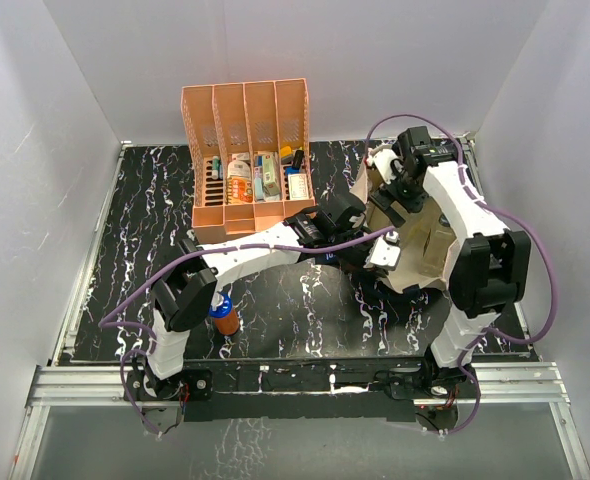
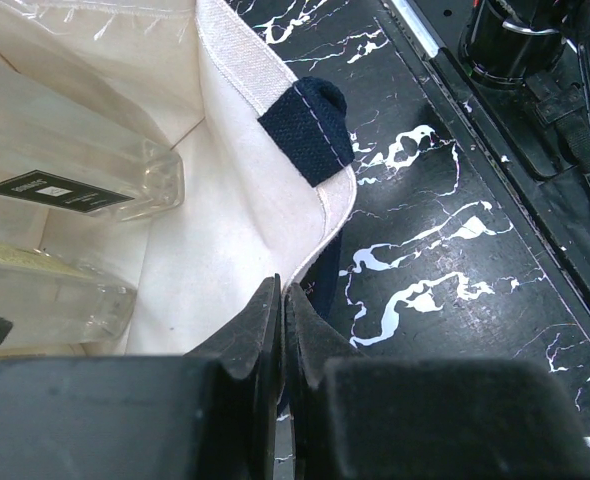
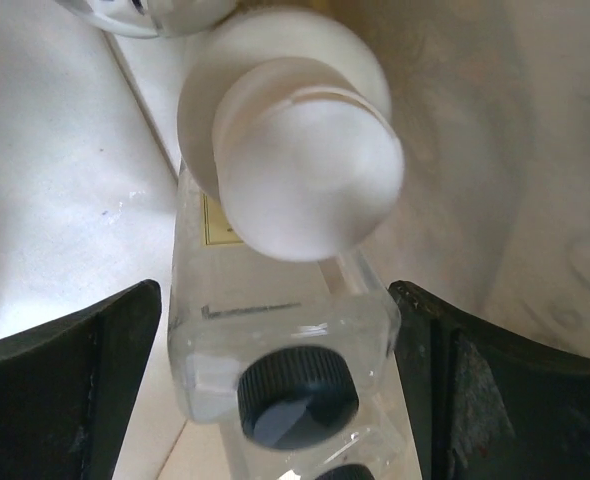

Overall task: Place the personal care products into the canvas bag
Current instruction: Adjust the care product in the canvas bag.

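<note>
Cream canvas bag (image 1: 425, 252) with dark navy strap handles sat open on the right half of the table, under the right arm.

Left gripper (image 2: 282, 292): jaws fully together, pinching the bag's cream rim. The fabric ran straight into the seam between the black fingers (image 2: 230, 345). Just above the pinch, a navy strap (image 2: 310, 130) was stitched over the rim. Inside the bag on that side, two see-through bottles lay flat: a black-labelled clear bottle (image 2: 75, 170) and a plain clear bottle (image 2: 45, 300) below it. Whether they touched, could not tell. Outside the rim was the black marble-look table (image 2: 445, 250) with white veins.

Right gripper (image 3: 275, 290): pointed down into the bag, jaws spread wide, gripping nothing. Between the fingers but lower down, a white round-topped bottle (image 3: 305, 170) was seen end-on, lying over a clear square dark-capped bottle (image 3: 280, 335). Neither finger touched the white one; contact with the clear one was unclear. Another dark cap was cut off at the bottom edge. Cream bag fabric lay all around.

Further out, overhead view: an orange-brown blue-capped bottle (image 1: 224, 316) was on the table outside the bag, near the front left, just beside the left arm's lower link and well apart from the bag. An orange four-slot plastic file rack (image 1: 245, 125) stood at the back left, with small packs and pens in its slots, apart from the bag.
</note>
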Available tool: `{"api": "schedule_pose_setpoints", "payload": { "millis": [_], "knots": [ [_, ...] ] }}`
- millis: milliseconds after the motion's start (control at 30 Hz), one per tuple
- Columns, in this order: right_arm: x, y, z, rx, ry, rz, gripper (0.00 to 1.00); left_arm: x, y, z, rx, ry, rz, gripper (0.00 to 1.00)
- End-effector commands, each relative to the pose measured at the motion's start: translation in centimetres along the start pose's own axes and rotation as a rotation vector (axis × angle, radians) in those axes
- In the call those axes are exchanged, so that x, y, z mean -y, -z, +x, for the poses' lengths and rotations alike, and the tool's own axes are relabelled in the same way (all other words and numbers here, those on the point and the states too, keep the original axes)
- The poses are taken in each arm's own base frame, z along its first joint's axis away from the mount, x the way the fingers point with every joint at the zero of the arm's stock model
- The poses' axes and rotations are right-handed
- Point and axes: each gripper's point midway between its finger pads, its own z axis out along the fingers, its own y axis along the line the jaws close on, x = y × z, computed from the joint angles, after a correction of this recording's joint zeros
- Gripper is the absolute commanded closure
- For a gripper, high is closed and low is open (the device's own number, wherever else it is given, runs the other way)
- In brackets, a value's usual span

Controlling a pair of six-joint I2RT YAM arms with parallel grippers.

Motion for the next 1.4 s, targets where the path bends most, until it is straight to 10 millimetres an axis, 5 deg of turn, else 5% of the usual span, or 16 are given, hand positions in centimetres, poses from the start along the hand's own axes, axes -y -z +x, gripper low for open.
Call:
{"api": "schedule_pose_setpoints", "payload": {
  "millis": [0,700,1000,1367],
  "knots": [
    [2.3,3.7,-3.9,0.211,-0.039,0.13,0.01,0.8,1.1,-3.3,0.059,-0.036,0.023,1.0],
    [1.7,11.0,-2.9,0.343,-0.04,0.206,0.0,0.6,1.0,-3.6,0.067,-0.038,0.025,1.0],
    [-0.1,12.7,1.4,0.268,0.034,0.18,0.0,0.6,0.8,-3.9,0.076,-0.038,0.026,1.0],
    [1.3,11.2,6.1,0.102,0.118,0.178,0.01,0.5,0.9,-4.2,0.084,-0.038,0.024,1.0]
  ]
}}
